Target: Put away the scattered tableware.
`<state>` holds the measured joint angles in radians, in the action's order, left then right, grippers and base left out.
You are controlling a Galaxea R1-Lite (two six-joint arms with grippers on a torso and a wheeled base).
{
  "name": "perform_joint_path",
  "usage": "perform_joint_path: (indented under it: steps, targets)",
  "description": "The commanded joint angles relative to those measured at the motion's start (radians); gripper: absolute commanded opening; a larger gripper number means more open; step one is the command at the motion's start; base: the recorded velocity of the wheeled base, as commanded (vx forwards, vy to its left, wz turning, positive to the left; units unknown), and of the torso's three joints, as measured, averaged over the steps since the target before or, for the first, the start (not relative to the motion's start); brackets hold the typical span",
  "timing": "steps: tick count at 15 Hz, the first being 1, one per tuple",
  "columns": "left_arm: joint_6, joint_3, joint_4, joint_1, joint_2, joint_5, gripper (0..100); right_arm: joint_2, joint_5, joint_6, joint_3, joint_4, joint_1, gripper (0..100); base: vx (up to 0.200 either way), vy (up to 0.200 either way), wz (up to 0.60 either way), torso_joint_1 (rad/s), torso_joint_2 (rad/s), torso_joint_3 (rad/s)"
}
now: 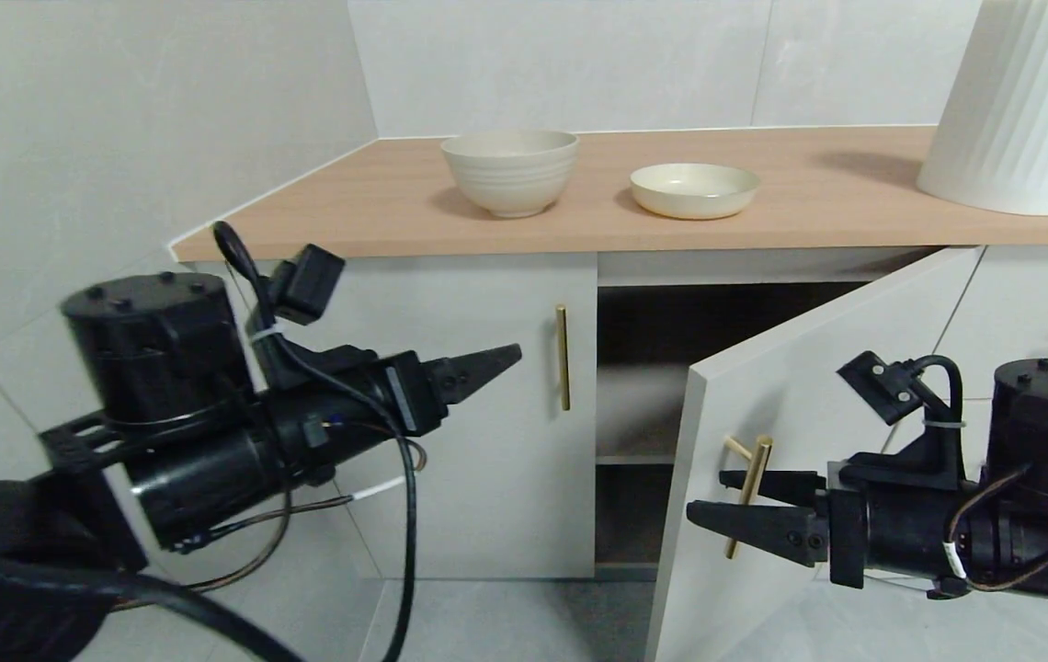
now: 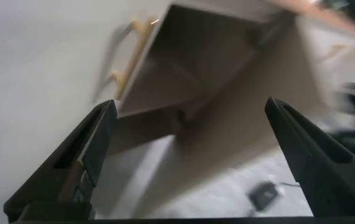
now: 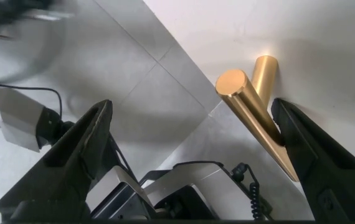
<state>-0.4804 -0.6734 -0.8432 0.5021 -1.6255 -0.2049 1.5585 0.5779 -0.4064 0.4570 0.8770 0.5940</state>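
While the bowl (image 1: 510,170) and the shallow dish (image 1: 694,189) sit upright and a little apart on the wooden desk (image 1: 349,216), both grippers hang well below them, in front of the cupboard. The left gripper (image 1: 492,360) is level with the closed left door (image 1: 478,414), pointing toward the open compartment (image 1: 639,386), and its jaws stand wide apart with nothing between them. The right gripper (image 1: 712,496) is at the swung-out right door (image 1: 791,395), with its jaws apart on either side of the brass handle (image 1: 748,495). In the right wrist view the handle's bar (image 3: 252,121) lies just beside one finger, and the jaws have not closed on it. Both pieces of tableware lie up and forward from either gripper. The bowl is toward the left arm's side, and the dish is almost straight above the open compartment, between the two arms. Both are round with their mouths up, so no long axis matters, only the rims. As I judge it, the free left arm is better placed to rise to the bowl. A tall white ribbed container (image 1: 1025,101) stands at the desk's far right.
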Motion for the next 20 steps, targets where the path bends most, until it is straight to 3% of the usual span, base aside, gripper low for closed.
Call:
perform_joint_path:
  steps: [1, 4, 6, 7, 10, 15, 18, 20]
  targets:
    - [0.037, -0.018, -0.056, 0.030, -0.181, 0.051, 100, -0.005, -0.001, 0.000, -0.004, -0.001, 0.000, 100, 0.000, 0.000, 0.00, 0.000, 0.00, 0.000]
    - [0.094, -0.015, -0.057, 0.058, -0.200, 0.045, 100, -0.002, -0.001, 0.000, -0.009, -0.001, 0.000, 100, 0.000, 0.000, 0.00, 0.000, 0.00, 0.000]
    - [0.100, -0.011, -0.057, 0.108, -0.212, 0.051, 100, -0.002, -0.001, 0.001, -0.011, -0.001, 0.000, 100, 0.000, 0.000, 0.00, 0.000, 0.00, 0.000]
    - [0.100, -0.012, -0.057, 0.121, -0.218, 0.053, 0, -0.002, -0.003, 0.000, -0.011, 0.000, 0.000, 100, 0.000, 0.000, 0.00, 0.000, 0.00, 0.000]
    - [0.100, -0.018, -0.068, 0.125, -0.237, 0.053, 0, -0.003, -0.001, 0.001, -0.012, 0.000, 0.000, 100, 0.000, 0.000, 0.00, 0.000, 0.00, 0.000]
    - [0.109, -0.074, -0.188, 0.134, -0.355, 0.053, 0, -0.008, -0.003, 0.001, -0.015, 0.000, -0.003, 100, 0.000, 0.000, 0.00, 0.000, 0.00, 0.000]
    - [0.111, -0.137, -0.211, 0.219, -0.474, 0.047, 0, -0.008, -0.003, 0.001, -0.021, 0.000, -0.008, 100, 0.000, 0.000, 0.00, 0.000, 0.00, 0.000]
    - [0.125, -0.183, -0.243, 0.245, -0.533, 0.048, 0, -0.009, -0.003, 0.001, -0.028, 0.003, -0.008, 100, 0.000, 0.000, 0.00, 0.000, 0.00, 0.000]
